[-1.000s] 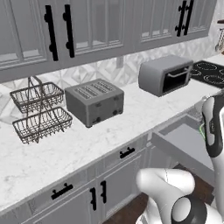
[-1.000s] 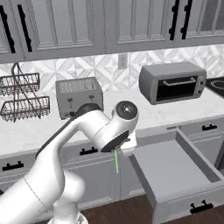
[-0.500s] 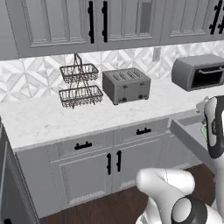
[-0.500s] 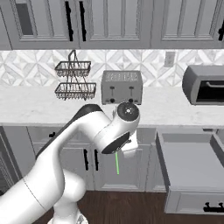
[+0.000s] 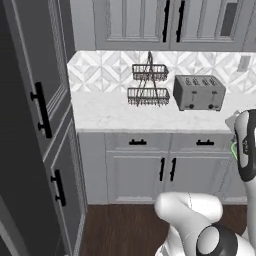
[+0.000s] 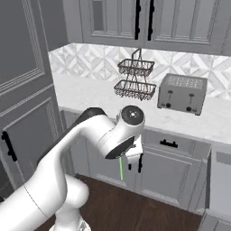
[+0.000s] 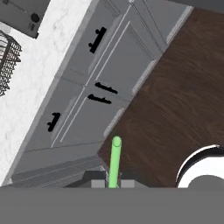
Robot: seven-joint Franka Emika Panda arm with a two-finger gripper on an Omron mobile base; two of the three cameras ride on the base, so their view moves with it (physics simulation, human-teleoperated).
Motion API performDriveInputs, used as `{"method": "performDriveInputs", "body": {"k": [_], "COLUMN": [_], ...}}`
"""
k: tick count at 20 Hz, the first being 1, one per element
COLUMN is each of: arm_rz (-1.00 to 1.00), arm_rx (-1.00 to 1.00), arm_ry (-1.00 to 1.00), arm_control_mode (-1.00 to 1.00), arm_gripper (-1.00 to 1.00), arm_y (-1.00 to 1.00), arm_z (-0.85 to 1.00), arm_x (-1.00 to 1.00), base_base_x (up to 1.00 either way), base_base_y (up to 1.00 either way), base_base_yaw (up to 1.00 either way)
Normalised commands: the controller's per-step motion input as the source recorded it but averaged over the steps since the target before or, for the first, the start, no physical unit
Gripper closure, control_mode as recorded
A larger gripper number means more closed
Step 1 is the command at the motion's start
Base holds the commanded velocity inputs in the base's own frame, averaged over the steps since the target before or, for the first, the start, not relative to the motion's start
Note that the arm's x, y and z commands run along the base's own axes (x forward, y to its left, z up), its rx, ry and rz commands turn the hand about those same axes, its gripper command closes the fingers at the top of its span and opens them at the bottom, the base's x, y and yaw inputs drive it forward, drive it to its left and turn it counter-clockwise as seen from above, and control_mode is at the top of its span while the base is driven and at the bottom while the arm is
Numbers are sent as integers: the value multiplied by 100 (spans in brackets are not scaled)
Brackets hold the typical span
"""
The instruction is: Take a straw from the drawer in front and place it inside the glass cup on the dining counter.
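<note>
Right now, gripper: the gripper is pinched tight on the straw, fingers pressed against it from both sides.
Straw, hand view: thin light-green stick rising straight out from between the two dark finger tips, its round end well clear of them, over the dark wood floor.
Straw, right base view: the straw hangs straight down below the hand, in front of the lower cabinet doors.
Left of the fingers, left base view: a tall dark grey cabinet with black bar handles fills that side, well apart from the hand.
Behind the fingers: a white marble-look counter runs along the wall, with a patterned tile backsplash above it.
On that counter: a two-tier wire basket stands just beside a grey four-slot toaster, both well beyond the finger tips.
Same pair, left base view: wire basket to the left, toaster to the right of it.
Above: grey upper cabinets with long black handles.
Below the counter, hand view: shut grey drawer fronts and doors with short black handles lie ahead of the finger tips.
Right of the fingers, right base view: the drawer stands pulled out at the picture's edge, cut off, so its inside is hard to make out.
</note>
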Motion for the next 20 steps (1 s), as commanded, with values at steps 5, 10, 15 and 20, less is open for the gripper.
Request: {"method": "performDriveInputs", "body": {"k": [5, 10, 15, 20], "arm_rz": [0, 0, 0, 0], "arm_rx": [0, 0, 0, 0], "arm_ry": [0, 0, 0, 0], "arm_control_mode": [100, 100, 100, 100], "arm_gripper": [100, 100, 100, 100], "arm_y": [0, 0, 0, 0], "arm_z": [0, 0, 0, 0], "arm_x": [0, 0, 0, 0], "base_base_x": [-61, -70, -77, -83], "base_base_y": [8, 3, 0, 0], "base_base_yaw": [61, 59, 58, 56]}}
